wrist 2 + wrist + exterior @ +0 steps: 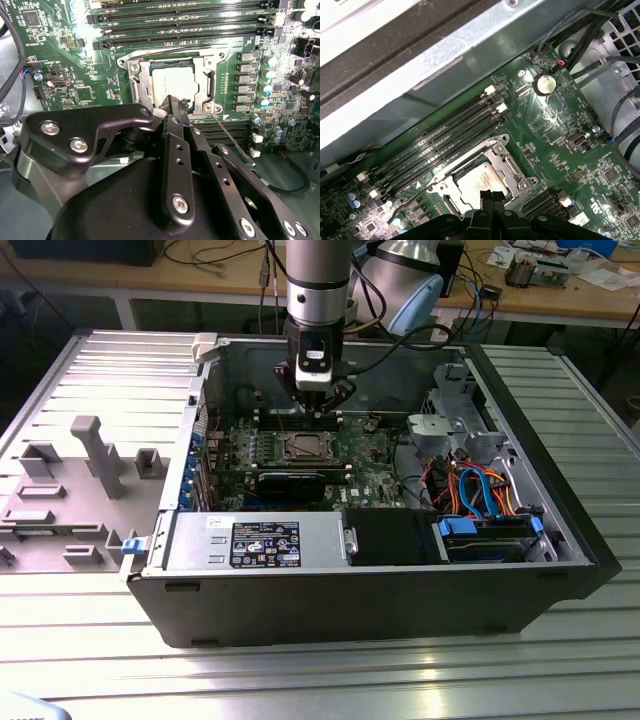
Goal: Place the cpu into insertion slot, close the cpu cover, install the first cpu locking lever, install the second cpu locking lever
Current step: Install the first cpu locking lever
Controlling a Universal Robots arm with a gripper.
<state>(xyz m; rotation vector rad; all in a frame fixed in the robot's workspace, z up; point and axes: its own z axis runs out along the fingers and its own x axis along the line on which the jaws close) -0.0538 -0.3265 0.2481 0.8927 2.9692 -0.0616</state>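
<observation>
Ribbed metal table fills the foreground and carries an open computer case. A grey plastic fixture sits at nine o'clock from the case in the exterior view. Nearest inside the case are a silver power supply and a drive cage with blue and orange cables. Behind them lies a long black graphics card, then the green motherboard. At the board's middle the socket holds the cpu, lying flat, with the cpu cover down around it as a silvery frame. One robot arm stands upright over the case. Its gripper has two slim fingers pressed together on nothing visible. In the exterior view the cpu lies at six o'clock from the fingertips, very close. In the second wrist view the tips hang over the cover's edge, and contact cannot be told. A thin locking lever slants out from the socket corner just beside the tips; whether it is latched cannot be told. Farthest back stands a wooden bench strewn with cables.
</observation>
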